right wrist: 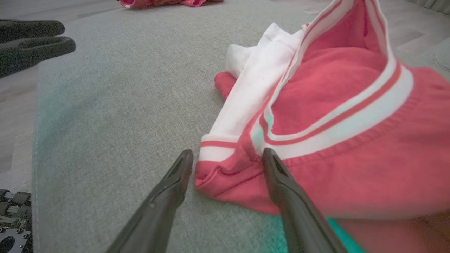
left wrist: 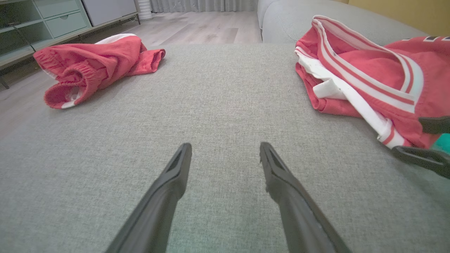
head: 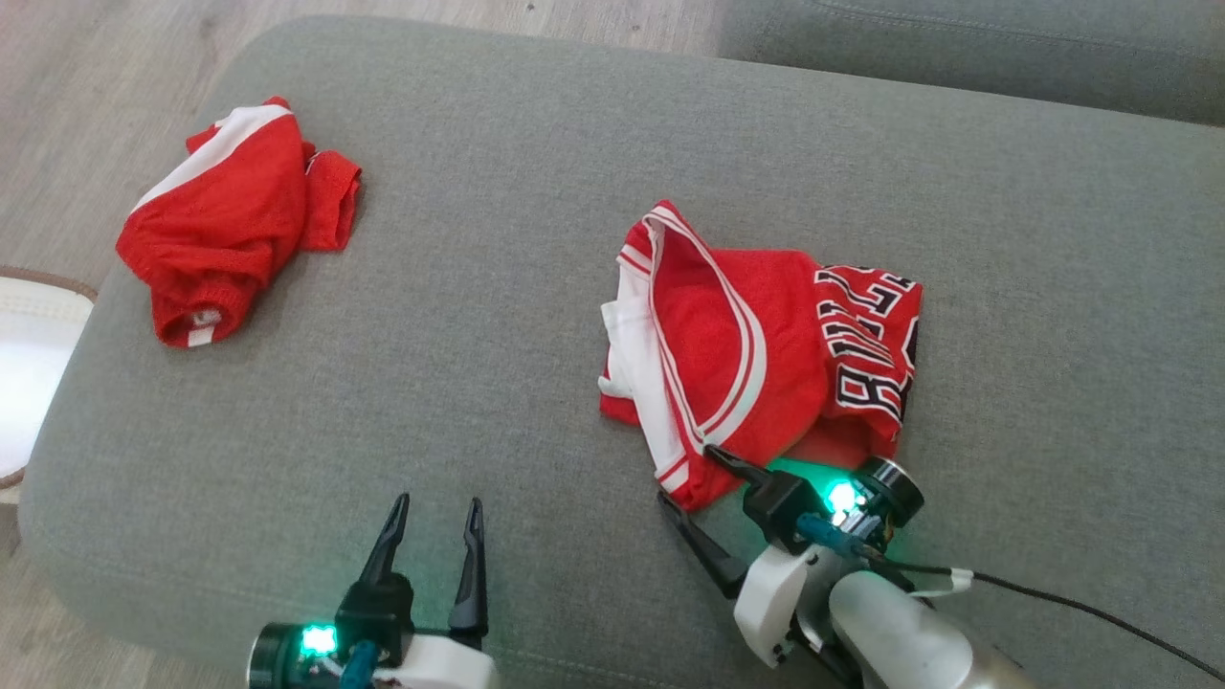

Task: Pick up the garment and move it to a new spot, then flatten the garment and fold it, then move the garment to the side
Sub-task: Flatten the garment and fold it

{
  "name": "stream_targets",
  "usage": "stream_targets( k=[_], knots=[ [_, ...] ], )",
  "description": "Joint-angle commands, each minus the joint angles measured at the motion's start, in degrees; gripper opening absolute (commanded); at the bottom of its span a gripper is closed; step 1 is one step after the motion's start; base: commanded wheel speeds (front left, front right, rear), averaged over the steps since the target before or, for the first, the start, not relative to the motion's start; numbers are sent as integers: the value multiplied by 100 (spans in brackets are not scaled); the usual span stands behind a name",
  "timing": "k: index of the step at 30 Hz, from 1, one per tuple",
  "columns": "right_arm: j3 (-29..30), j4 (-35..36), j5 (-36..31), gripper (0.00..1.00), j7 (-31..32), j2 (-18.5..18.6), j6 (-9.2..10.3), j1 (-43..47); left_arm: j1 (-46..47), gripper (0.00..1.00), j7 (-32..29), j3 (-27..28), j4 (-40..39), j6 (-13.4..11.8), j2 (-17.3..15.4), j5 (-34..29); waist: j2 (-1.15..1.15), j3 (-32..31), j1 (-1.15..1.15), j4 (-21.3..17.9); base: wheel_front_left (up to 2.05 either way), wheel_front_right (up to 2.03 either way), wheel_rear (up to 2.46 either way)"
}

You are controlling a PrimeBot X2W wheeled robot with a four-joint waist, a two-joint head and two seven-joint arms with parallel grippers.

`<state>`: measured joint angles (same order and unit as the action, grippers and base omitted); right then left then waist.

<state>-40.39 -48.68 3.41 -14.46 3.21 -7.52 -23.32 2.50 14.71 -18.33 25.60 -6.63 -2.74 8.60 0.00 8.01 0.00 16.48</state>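
The garment [head: 756,354] is a red jersey with white trim and black lettering, crumpled on the grey cushion [head: 536,191] right of centre. My right gripper [head: 685,474] is open at the jersey's near corner. In the right wrist view, the right gripper [right wrist: 227,154] has the red hem of the garment [right wrist: 334,105] lying between its spread fingers, which have not closed on it. My left gripper [head: 438,500] stands open over bare cushion near the front edge, holding nothing. In the left wrist view, the left gripper [left wrist: 225,146] has the garment [left wrist: 369,66] to its right.
A second red garment with a white stripe [head: 239,215] lies bunched at the cushion's far left corner. Wooden floor [head: 77,115] runs along the left, with a white object [head: 29,354] at the edge. Another grey cushion [head: 957,48] sits behind. A black cable [head: 1101,612] trails from my right arm.
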Motion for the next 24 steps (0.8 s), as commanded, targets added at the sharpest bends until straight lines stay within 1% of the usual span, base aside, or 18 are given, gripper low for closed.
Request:
stream_targets(
  k=[1, 3, 4, 5, 6, 7, 8, 12, 17, 18, 21, 24],
  knots=[
    [-45, 59, -27, 100, -53, -33, 3, -168, 237, 100, 29, 156, -160, -27, -14, 20, 0, 12, 0, 11, 0, 0, 0],
    [-83, -75, -55, 100, -53, -33, 3, -191, 260, 100, 29, 152, -154, -19, -14, 23, 0, 26, 0, 31, 0, 0, 0],
    [-90, -127, -49, 90, -53, -33, 3, -204, 270, 100, 29, 154, -151, -15, -14, 21, 0, 32, 0, 42, 0, 0, 0],
    [-98, -157, -34, 76, -53, -33, 3, -217, 277, 100, 29, 160, -149, -12, -14, 20, 0, 38, 0, 51, 0, 0, 0],
    [-107, -173, -20, 38, -53, -33, 3, -229, 283, 100, 29, 168, -150, -9, -14, 20, 0, 45, 0, 58, 0, 0, 0],
    [-115, -183, -5, 13, -53, -33, 3, -237, 285, 100, 29, 174, -152, -4, -14, 17, 0, 46, 0, 63, 0, 0, 0],
    [-124, -187, 17, 0, -53, -33, 3, -240, 284, 100, 29, 180, -155, -1, -14, 13, 0, 47, 0, 66, 0, 0, 0],
    [-145, -29, 155, 0, -53, -33, 3, -250, 256, 100, 29, 206, -162, 7, -14, -9, 0, 41, 0, 65, 0, 0, 0],
    [-243, 629, 545, 0, -53, -34, 3, -360, 253, 100, 29, 179, -175, 32, -14, -34, 0, 19, 0, 90, 0, 0, 0],
    [-334, 828, 779, 0, -53, -34, 3, -454, 265, 100, 29, 146, -165, 52, -14, -50, 0, -10, 0, 136, 0, 0, 0],
    [-477, 886, 1091, 0, -53, -34, 3, -612, 288, 100, 29, 88, -145, 86, -14, -73, 0, -53, 0, 245, 0, 0, 0],
    [-555, 761, 1355, 0, -53, -34, 3, -772, 303, 100, 29, 39, -133, 107, -14, -81, 0, -70, 0, 373, 0, 0, 0]
  ],
)
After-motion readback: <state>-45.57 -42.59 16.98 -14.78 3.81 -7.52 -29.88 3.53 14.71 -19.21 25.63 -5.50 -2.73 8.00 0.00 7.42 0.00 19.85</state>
